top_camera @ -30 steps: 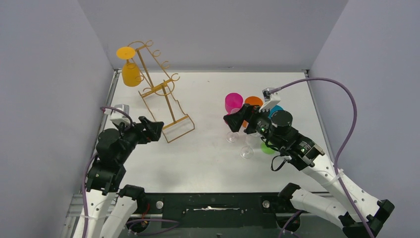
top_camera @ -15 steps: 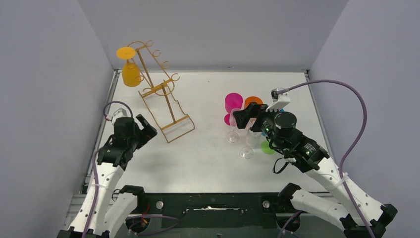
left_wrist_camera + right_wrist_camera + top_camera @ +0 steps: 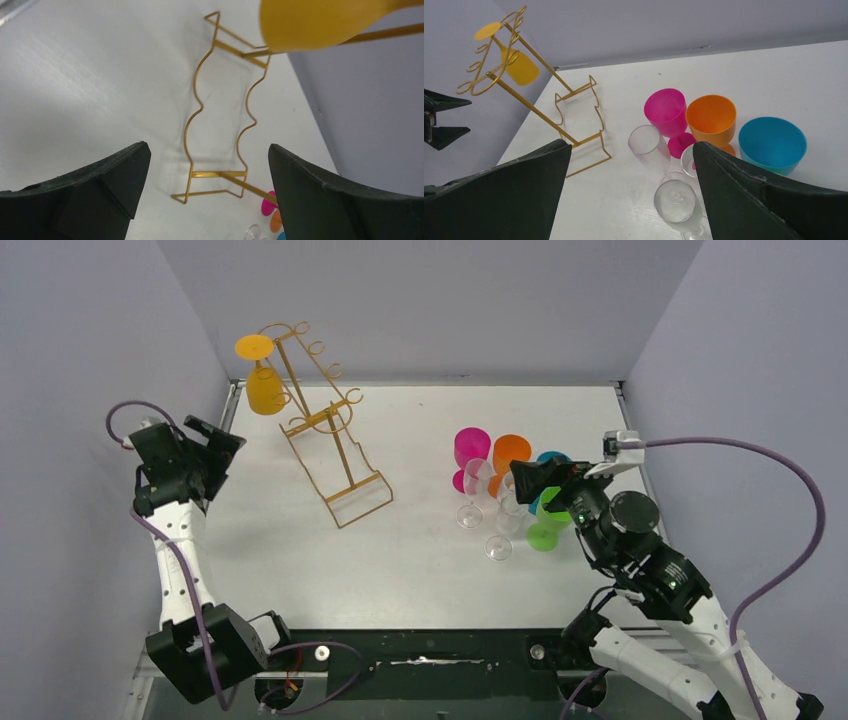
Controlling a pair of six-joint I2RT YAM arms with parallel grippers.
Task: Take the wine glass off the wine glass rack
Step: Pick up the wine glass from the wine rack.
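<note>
Rack [image 3: 322,425] stands on the far left part of the table [image 3: 420,570], all gold wire. The yellow wine glass [image 3: 265,388] hangs upside down from its top arm, foot up and bowl down, close by the left wall. Left gripper [image 3: 226,447] is raised near that wall, on the near side of the glass and apart from it. Its jaws are spread wide with nothing between them, and its own camera looks past the yellow bowl onto the rack's wire base. Over on the right, the right gripper [image 3: 527,480] hangs over a huddle of glasses, jaws likewise wide and empty. There's a pink glass [image 3: 472,447], an orange glass [image 3: 512,452], a blue glass [image 3: 553,460], a green glass [image 3: 546,525] and clear glasses [image 3: 478,485], all close together and well apart from the rack.
</note>
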